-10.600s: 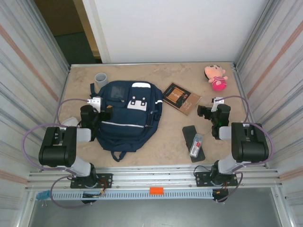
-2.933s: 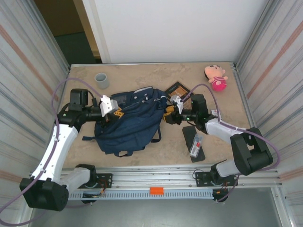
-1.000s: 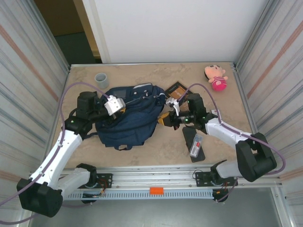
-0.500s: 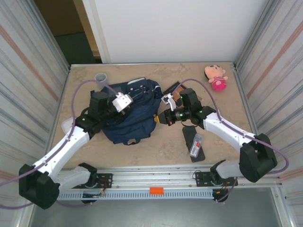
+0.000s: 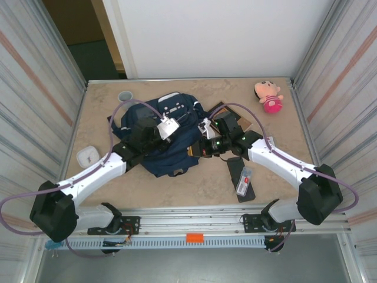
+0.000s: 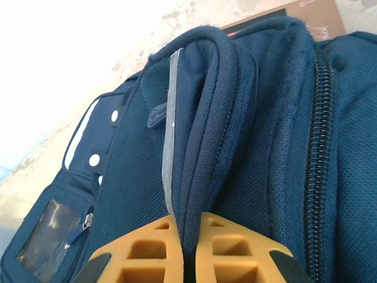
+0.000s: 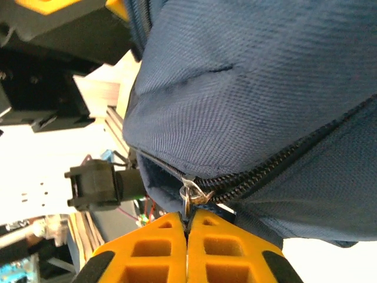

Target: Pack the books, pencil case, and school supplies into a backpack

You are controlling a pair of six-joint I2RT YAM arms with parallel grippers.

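The navy backpack lies bunched up at the middle of the table, white patches toward the back. My left gripper is shut on a fold of its fabric, the fold pinched between the orange fingers. My right gripper is shut on the metal zip pull at the backpack's right side; the zip gapes open to the right of the slider. The brown book shows to the right of the backpack. The black pencil case lies at the front right with the whitish packet on it.
A grey cup stands at the back left, just behind the backpack. A pink doll sits in the back right corner. A white square object lies at the left. Corrugated metal walls close both sides.
The left gripper has carried its fold right and up, bunching the backpack toward the centre. The right gripper has moved left with the zip pull.
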